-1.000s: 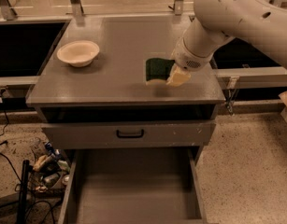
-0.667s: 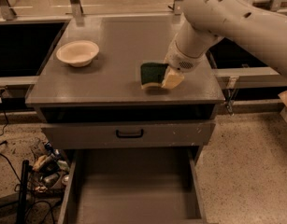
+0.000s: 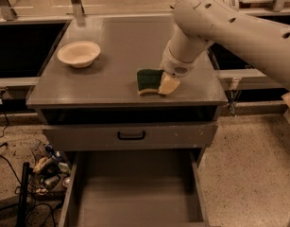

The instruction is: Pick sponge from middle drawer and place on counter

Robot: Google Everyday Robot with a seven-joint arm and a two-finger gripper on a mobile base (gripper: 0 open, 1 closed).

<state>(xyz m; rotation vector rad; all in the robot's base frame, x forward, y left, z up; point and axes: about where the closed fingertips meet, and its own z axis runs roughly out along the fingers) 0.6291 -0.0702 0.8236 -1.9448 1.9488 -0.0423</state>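
Note:
The dark green sponge (image 3: 148,80) with its pale yellow underside sits low over the front right part of the grey counter (image 3: 121,41), touching or just above it. My gripper (image 3: 164,82) is at the sponge's right end and is shut on it; one cream finger (image 3: 169,85) shows beside it. The white arm comes down from the upper right. The middle drawer (image 3: 135,188) stands pulled out below, its flat grey floor bare.
A cream bowl (image 3: 79,54) stands at the counter's left. A closed drawer front with a black handle (image 3: 131,135) is under the counter. Black recessed bays (image 3: 21,51) flank the cabinet. Cables and clutter (image 3: 45,171) lie on the floor at lower left.
My gripper has moved left and slightly forward over the counter, carrying the sponge with it and bringing it lower.

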